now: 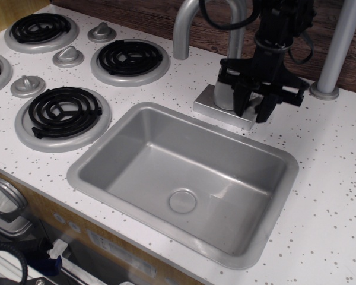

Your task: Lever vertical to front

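Note:
The faucet's cylindrical body (223, 90) stands on its square base (216, 108) behind the sink. My black gripper (254, 111) hangs fingers-down over the body's right side, just above the base's front edge. The lever (253, 102) shows only as a sliver of silver-grey between the two fingers. It is tipped down toward the front, and the gripper covers most of it. The fingers sit close on either side of it and look shut on it.
The tall curved spout (187, 24) rises left of the gripper. A grey post (338, 47) stands at the right rear. The grey sink basin (107, 148) lies directly in front. Stove burners (64, 113) and cone knobs (68, 56) are at the left.

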Robot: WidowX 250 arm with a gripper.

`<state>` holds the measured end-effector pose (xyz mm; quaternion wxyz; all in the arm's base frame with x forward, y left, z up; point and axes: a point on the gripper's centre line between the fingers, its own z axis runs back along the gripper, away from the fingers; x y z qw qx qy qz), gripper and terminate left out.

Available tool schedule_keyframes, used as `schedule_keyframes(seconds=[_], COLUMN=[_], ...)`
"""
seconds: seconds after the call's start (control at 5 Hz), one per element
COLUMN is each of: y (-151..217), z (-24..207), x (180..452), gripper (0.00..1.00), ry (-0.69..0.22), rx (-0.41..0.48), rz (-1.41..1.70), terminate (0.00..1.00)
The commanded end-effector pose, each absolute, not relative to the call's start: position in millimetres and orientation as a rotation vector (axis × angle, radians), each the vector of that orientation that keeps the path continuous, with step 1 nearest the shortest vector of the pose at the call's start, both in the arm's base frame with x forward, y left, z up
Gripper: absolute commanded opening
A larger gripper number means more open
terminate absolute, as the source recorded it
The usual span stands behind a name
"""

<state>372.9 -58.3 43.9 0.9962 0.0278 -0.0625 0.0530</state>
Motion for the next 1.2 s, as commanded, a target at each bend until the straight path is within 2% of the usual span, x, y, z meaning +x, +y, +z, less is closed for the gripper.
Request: schedule_keyframes(seconds=[0.0, 0.2, 0.4, 0.8, 1.0], y=[-56.4, -55.1, -56.8, -64.3, -67.7], z=[43.3, 41.3, 48.3, 79.5, 93.6], x=[378.0, 378.7, 375.8, 357.8, 346.1], gripper=[0.0, 0.0, 1.0, 1.0, 1.0], ry=[-0.178, -0.185, -0.186, -0.165, -0.136], rx=[0.044, 0.042, 0.053, 0.13, 0.164], rz=[0.095, 0.092, 0.099, 0.149, 0.176], terminate=[0.0, 0.0, 0.0, 0.0, 1.0])
